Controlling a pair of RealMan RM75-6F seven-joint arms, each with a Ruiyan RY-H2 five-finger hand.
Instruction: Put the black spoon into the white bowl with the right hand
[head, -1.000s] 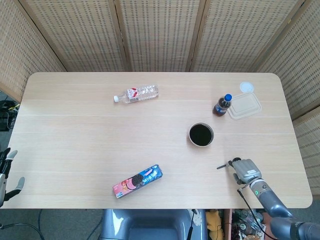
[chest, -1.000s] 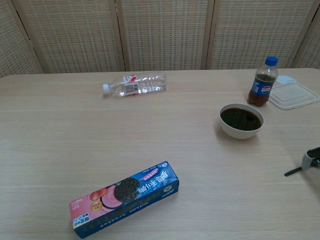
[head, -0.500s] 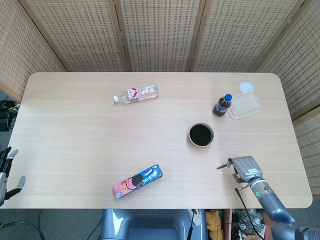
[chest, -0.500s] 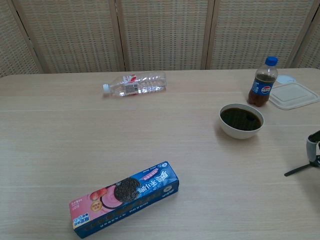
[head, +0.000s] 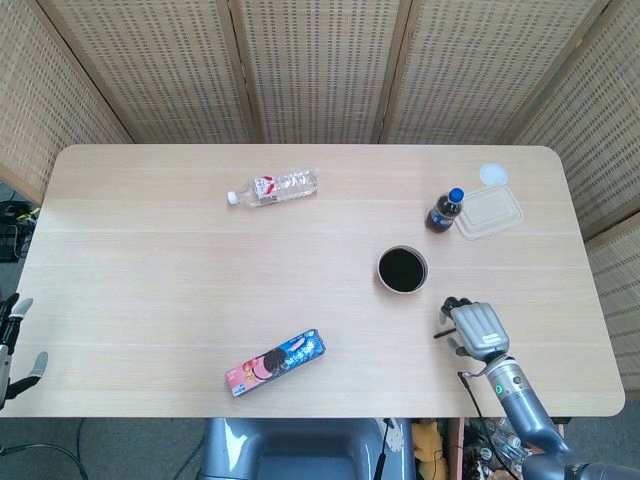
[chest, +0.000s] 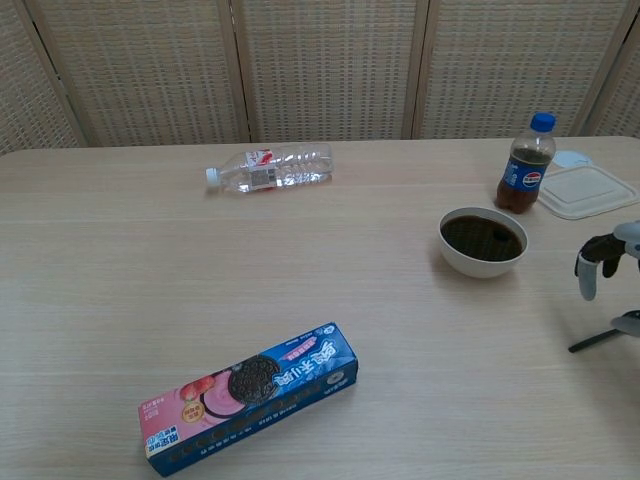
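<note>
The white bowl (head: 402, 269) (chest: 483, 241) with a dark inside stands right of the table's middle. The black spoon (head: 440, 333) (chest: 594, 341) lies flat on the table in front of it and to the right; only its thin handle shows. My right hand (head: 474, 328) (chest: 608, 259) hovers over the spoon's far end with its fingers (chest: 587, 277) curled downward and apart, and hides that end. I cannot see a grip on the spoon. My left hand (head: 12, 345) hangs off the table's left edge, fingers spread and holding nothing.
A cola bottle (head: 445, 209) and a lidded plastic container (head: 489, 212) stand behind the bowl. A clear water bottle (head: 272, 187) lies at the back centre. A cookie box (head: 275, 362) lies near the front edge. A woven screen closes off the back.
My right hand has shifted forward and left, toward the bowl, and risen over the spoon. The spoon handle lies where it was. My left hand has barely moved.
</note>
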